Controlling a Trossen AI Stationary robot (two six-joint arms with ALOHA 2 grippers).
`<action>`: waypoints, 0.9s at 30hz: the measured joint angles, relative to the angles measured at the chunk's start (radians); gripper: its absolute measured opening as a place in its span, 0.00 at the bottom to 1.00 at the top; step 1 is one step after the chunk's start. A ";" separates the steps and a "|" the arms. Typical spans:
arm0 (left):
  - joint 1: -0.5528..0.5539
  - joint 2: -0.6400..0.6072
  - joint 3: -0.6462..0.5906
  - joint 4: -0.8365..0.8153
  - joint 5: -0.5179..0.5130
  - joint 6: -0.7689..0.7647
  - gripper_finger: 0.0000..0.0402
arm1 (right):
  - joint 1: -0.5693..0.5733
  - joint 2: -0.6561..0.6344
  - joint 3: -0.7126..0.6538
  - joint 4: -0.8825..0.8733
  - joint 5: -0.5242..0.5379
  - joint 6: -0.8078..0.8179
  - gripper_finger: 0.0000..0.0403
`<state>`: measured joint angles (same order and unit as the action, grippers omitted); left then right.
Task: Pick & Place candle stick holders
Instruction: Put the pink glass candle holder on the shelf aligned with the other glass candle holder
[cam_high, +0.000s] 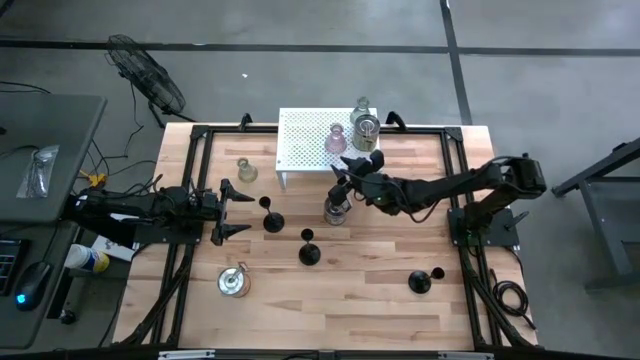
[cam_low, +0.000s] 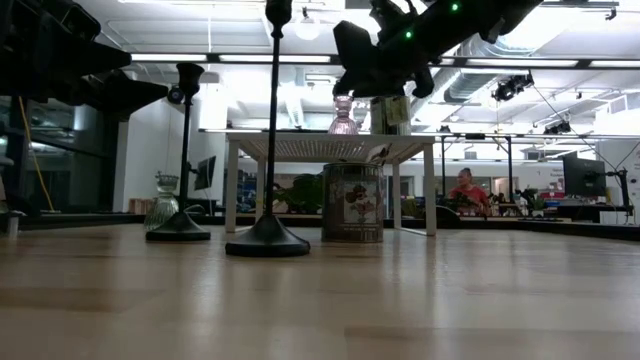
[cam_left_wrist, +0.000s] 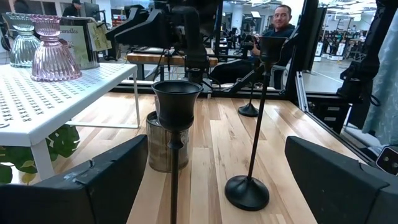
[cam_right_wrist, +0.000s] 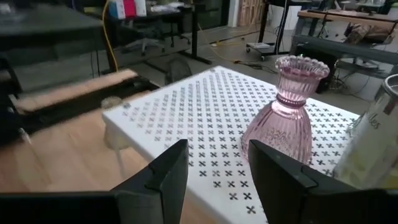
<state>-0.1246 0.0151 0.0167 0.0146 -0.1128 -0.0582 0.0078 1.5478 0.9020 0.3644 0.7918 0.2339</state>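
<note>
Right gripper (cam_high: 345, 168) hovering at the white rack's (cam_high: 300, 150) near edge, jaws part-open and empty, facing the pink glass holder (cam_right_wrist: 285, 112). Left gripper (cam_high: 232, 211) at table's left, jaws wide, empty, just beside a black stemmed holder (cam_high: 271, 218).

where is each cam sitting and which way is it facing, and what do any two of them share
High view: above the table, looking straight down; both arms show, left gripper open, right gripper by the white rack.
Low view: at tabletop height, looking level across; an arm comes in from above.
Left wrist view: faces a black holder; own fingers below.
Right wrist view: faces the pink holder on the rack; own fingers below.
Shared: the pink holder shows in both wrist views.
</note>
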 joint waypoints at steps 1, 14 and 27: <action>0.000 0.000 0.000 0.000 0.000 0.000 0.93 | 0.003 0.000 0.000 0.008 0.009 0.010 0.40; 0.000 0.000 0.000 0.000 0.000 0.000 0.93 | 0.026 0.067 0.000 0.146 0.111 -0.022 0.40; 0.000 0.000 0.000 0.000 0.000 0.000 0.93 | 0.025 0.080 0.000 0.164 0.202 -0.047 0.40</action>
<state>-0.1249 0.0151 0.0169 0.0147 -0.1131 -0.0581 0.0330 1.6279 0.9020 0.5282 0.9939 0.1874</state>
